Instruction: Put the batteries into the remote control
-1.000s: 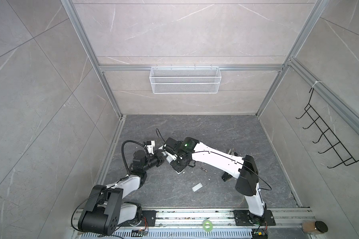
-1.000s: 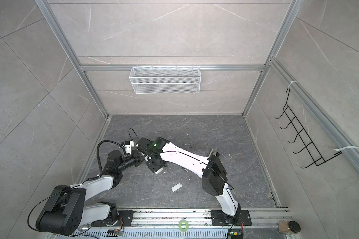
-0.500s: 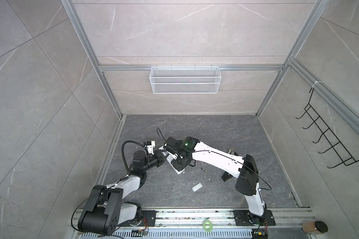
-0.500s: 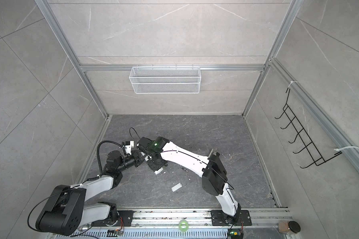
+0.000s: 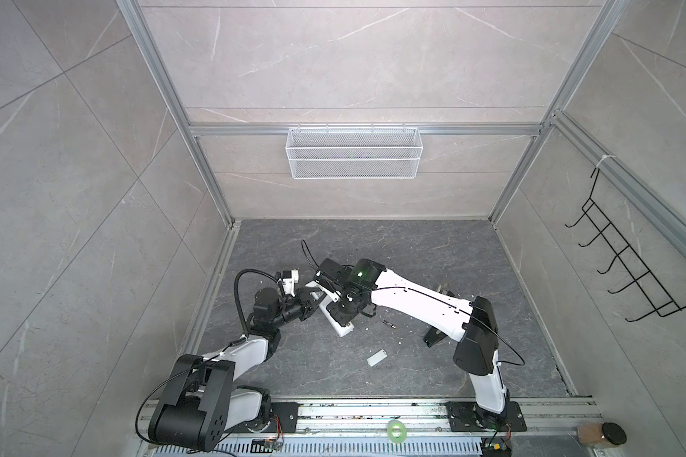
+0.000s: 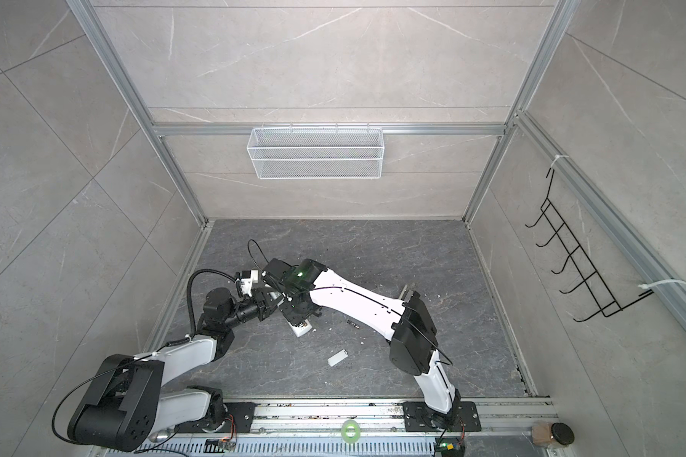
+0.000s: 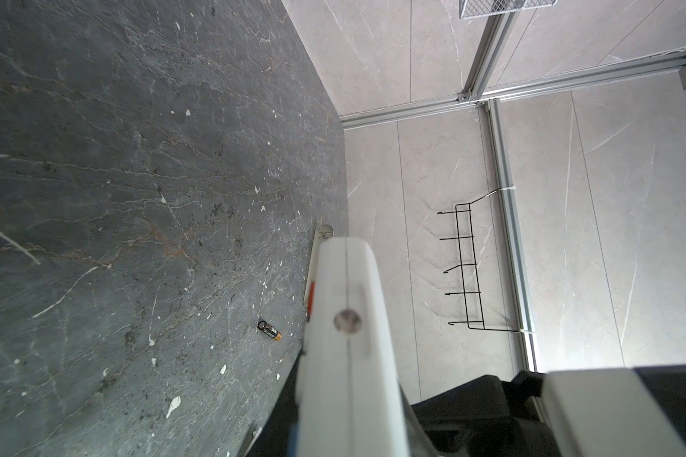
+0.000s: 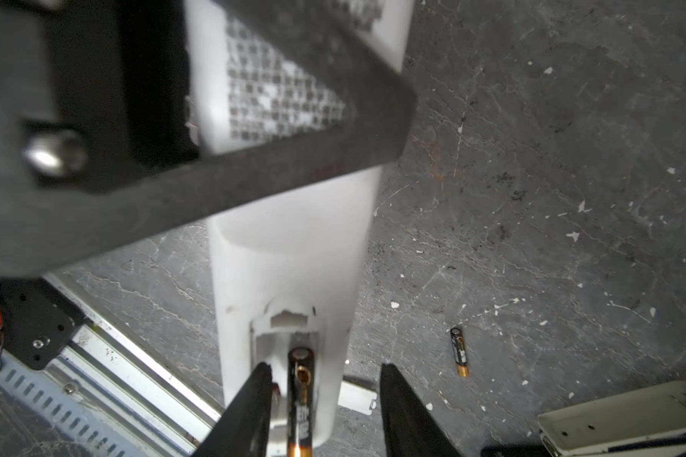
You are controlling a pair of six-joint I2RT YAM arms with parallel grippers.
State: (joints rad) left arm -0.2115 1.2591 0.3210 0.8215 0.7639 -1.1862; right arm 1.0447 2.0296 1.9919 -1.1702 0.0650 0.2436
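Battery (image 8: 300, 395) lies in the remote control's (image 8: 290, 269) open bay, my right gripper (image 8: 325, 370) released around it. My left gripper (image 5: 314, 304) clamps the remote control; second battery (image 8: 459, 352) lies aside.

White links (image 5: 412, 300), black joints (image 5: 476, 348), looped black cables (image 5: 235, 294), black right end effector (image 8: 326, 370).

Dark grey stone slab (image 5: 412, 253): one loose battery (image 5: 390, 325) mid-frame, small white cover (image 5: 376, 358) just below-left of it, white crumbs (image 7: 173, 405) scattered around.
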